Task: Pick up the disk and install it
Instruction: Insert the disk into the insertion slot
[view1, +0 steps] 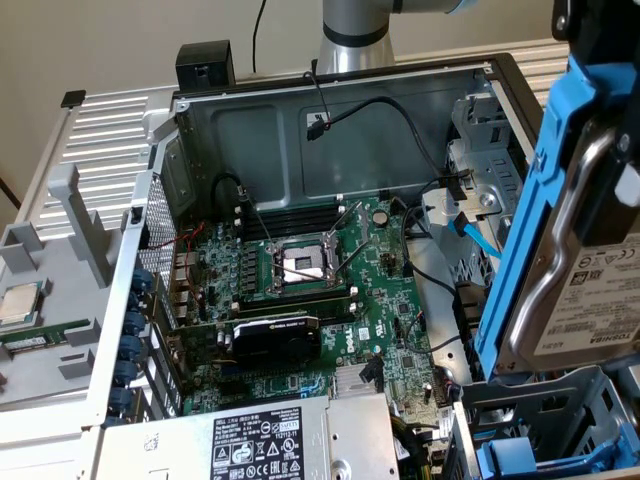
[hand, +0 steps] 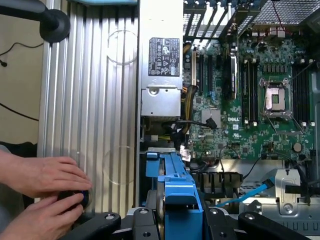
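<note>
Jaws of the gripper (hand: 176, 225) stand partway apart, clamped on the blue carrier of the disk (view1: 588, 290). One disk, tilted on edge, hangs above the drive cage (view1: 545, 400) at the exterior view's right of the open computer case (view1: 300, 130). Inside: one motherboard (view1: 300, 310), one power supply box (view1: 270, 440). A person's hand (hand: 45, 174) and a second hand (hand: 40, 217) lie together beside the case.
</note>
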